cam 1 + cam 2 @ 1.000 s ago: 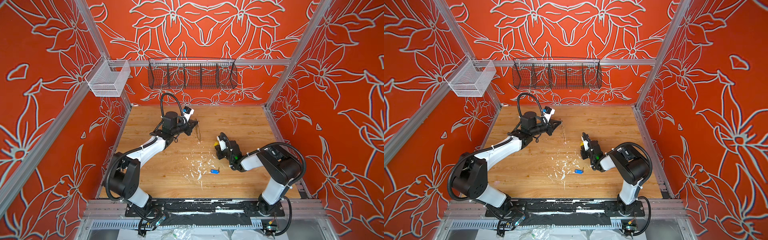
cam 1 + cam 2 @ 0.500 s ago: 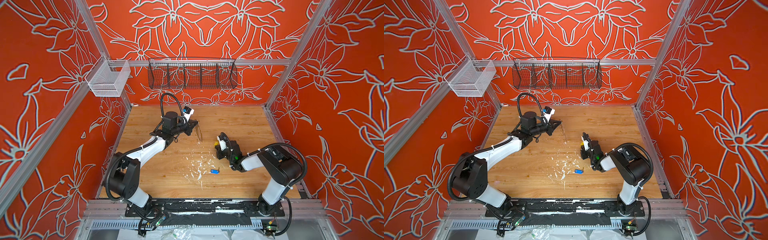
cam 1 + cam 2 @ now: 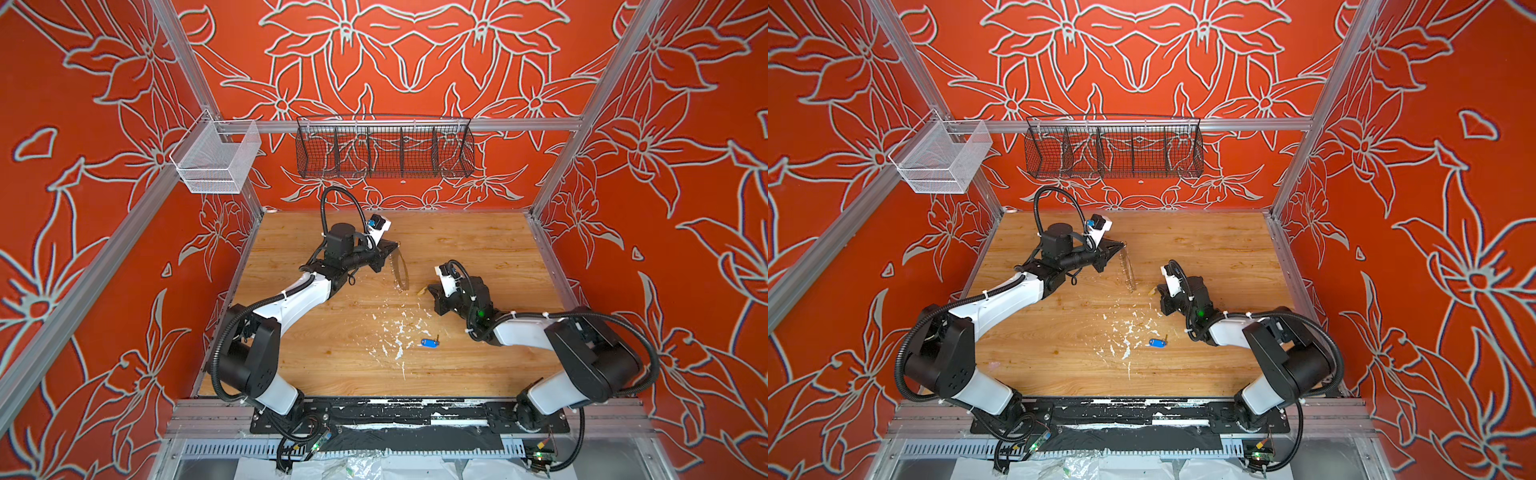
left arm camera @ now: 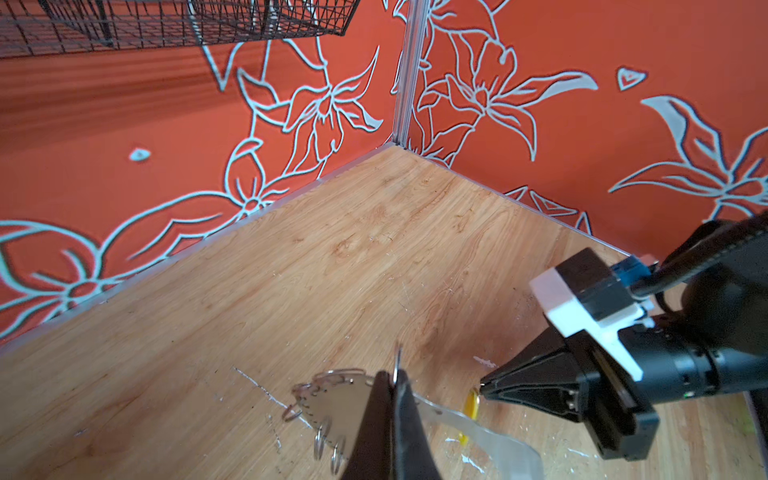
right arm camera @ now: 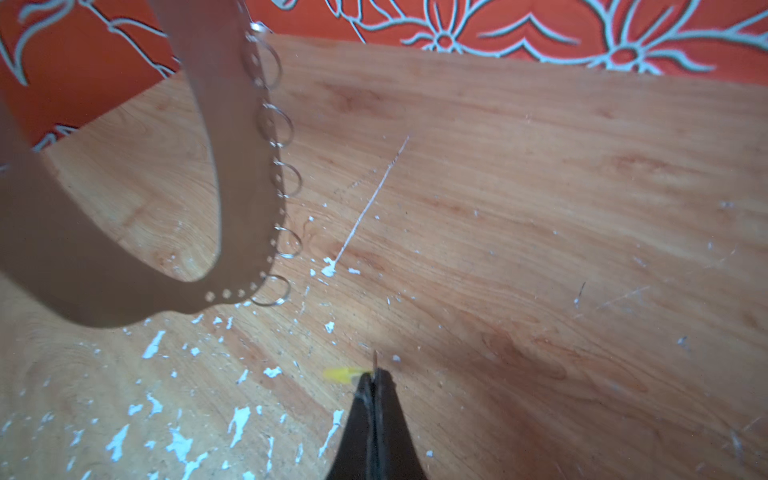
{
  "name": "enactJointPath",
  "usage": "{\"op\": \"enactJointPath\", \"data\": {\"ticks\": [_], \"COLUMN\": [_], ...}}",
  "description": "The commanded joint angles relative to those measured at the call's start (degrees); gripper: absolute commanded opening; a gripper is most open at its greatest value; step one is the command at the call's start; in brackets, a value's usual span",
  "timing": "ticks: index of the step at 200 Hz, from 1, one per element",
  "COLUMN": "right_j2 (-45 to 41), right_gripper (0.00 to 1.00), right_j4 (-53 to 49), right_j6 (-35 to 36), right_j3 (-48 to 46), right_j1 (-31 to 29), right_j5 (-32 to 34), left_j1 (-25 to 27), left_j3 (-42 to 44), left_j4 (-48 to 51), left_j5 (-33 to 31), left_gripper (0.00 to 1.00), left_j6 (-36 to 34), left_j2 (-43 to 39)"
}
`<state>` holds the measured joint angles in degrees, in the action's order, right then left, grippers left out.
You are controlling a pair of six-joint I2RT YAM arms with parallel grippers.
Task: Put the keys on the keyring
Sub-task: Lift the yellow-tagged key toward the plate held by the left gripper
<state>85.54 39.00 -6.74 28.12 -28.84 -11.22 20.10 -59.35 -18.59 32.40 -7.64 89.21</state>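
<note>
Keyring (image 3: 401, 270) status: held on edge above the middle of the desk (image 3: 478, 241), toward the far edge. The left claw (image 4: 395, 378) is fully closed on its rim. The wire loops (image 5: 286, 241) along its edge face away from the right claw (image 5: 375, 376) and all appear empty.

Yellow key (image 5: 338, 374) status: pinched in the right claw, which is closed tight. The yellow tag projects to one side of the fingertips and a thin metal tip projects past them. The key sits near the desk centre, just beside the keyring but apart from it. Whether it is clear of the desk surface cannot be told.

Blue key (image 3: 428, 342) status: lying loose on the desk, between the centre and the front edge, well apart from both claws.

Progress: no key is on the keyring. Both parts for the first threading appear secured. Remaining, as judged: bring the yellow key to a loop and thread it, then fetch and thread the blue key.
</note>
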Motion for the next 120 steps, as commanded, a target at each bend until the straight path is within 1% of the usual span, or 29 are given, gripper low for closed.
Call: {"op": "enactJointPath", "data": {"ticks": [1, 25, 42, 75, 100, 120], "right_j2": [-4.22, -9.51, -13.77, -19.96, -23.57, -26.61], "right_gripper": [0.0, 0.0, 0.0, 0.0, 0.0, 0.0], "right_j4": [-4.31, -9.03, -12.09, -17.28, -19.77, -23.02], "right_j6": [0.95, 2.72, 3.67, 3.89, 3.88, 2.69], "right_j3": [0.26, 1.03, 1.32, 2.63, 2.85, 3.68], "right_j1": [-0.21, -1.43, -2.26, -3.28, -4.88, -6.43], "right_j5": [-1.05, -1.61, -1.1, -1.25, -1.22, 2.81], "left_j1": [0.02, 0.5, 1.53, 4.64, 6.4, 7.1], "left_j3": [0.73, 2.1, 3.7, 4.8, 5.36, 5.19], "left_j4": [-3.71, -5.1, -6.47, -5.05, -5.68, -4.72], "left_j5": [4.22, 7.48, 8.28, 7.85, 5.55, 5.02], "left_gripper": [0.0, 0.0, 0.0, 0.0, 0.0, 0.0], "left_j6": [-3.64, -4.84, -7.23, -13.63, -14.99, -16.11], "left_j2": [-1.02, -2.3, -3.45, -4.35, -4.37, -4.48]}}
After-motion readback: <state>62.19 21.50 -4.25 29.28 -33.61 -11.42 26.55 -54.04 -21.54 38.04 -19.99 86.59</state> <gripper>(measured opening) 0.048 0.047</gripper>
